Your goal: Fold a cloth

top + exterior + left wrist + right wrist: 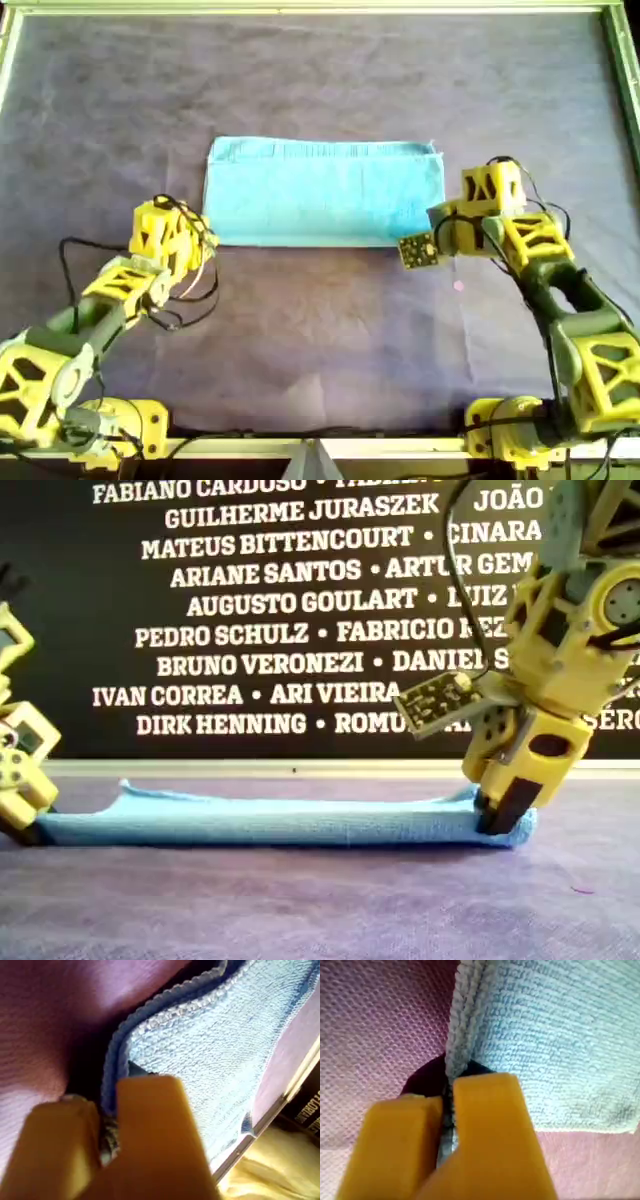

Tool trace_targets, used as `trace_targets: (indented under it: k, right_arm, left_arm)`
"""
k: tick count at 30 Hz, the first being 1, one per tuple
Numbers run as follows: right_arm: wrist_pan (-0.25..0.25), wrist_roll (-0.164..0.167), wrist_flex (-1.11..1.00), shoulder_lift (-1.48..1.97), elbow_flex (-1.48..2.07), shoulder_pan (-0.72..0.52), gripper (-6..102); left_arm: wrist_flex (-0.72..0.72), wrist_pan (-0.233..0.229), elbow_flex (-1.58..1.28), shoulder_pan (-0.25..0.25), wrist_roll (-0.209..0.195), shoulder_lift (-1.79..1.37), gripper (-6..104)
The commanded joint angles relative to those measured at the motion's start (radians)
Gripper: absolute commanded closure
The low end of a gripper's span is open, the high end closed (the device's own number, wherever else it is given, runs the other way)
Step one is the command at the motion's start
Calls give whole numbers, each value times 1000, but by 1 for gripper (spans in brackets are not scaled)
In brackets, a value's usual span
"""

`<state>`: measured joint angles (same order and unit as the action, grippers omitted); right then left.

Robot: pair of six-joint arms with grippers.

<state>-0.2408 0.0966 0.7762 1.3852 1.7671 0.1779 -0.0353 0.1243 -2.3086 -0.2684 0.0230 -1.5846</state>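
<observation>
The light blue cloth (320,190) lies folded into a long flat rectangle on the purple-grey covering. In the exterior view the cloth (270,822) shows a rounded near edge and slightly raised far corners. My first gripper (437,222) stands at the cloth's right end in the overhead view, pointing down (500,820). It is shut on the cloth's layered edge (107,1105); the cloth (225,1060) fills much of that view. My second gripper (205,240) is at the cloth's near left corner, cut off at the exterior view's left (30,825). It is shut on the hemmed edge (447,1095) of the cloth (560,1035).
The purple-grey table covering (320,340) spreads all around the cloth. A pale frame (320,8) borders the table. A black wall with white names (300,600) stands behind the far edge. Both arm bases sit at the near edge, with loose cables (180,310) beside one arm.
</observation>
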Motion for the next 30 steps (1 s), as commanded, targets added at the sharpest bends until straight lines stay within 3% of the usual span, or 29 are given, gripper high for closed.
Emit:
trace_targets:
  k: [1, 4, 7, 12, 16, 20, 30]
  right_arm:
    - [6, 5, 14, 89, -8, -3, 97]
    - [6, 9, 3, 77, -26, -3, 97]
    - [6, 9, 3, 89, -14, -3, 90]
    - [6, 11, 23, 92, -5, -23, 65]
    - [6, 12, 25, 130, 3, -17, 46]
    - [6, 12, 25, 291, 115, -6, 36]
    - [25, 12, 6, 807, 617, -23, 34]
  left_arm:
    - [6, -6, -40, 9, 9, -87, 98]
    - [5, -6, -54, 11, 9, -103, 95]
    - [6, -6, -57, 11, 9, -104, 84]
    - [8, -6, -133, 9, 9, -178, 53]
    - [8, -6, -253, 20, 9, -377, 37]
    - [8, -23, -393, 26, 9, -621, 35]
    - [8, -26, -712, 26, 9, -1227, 35]
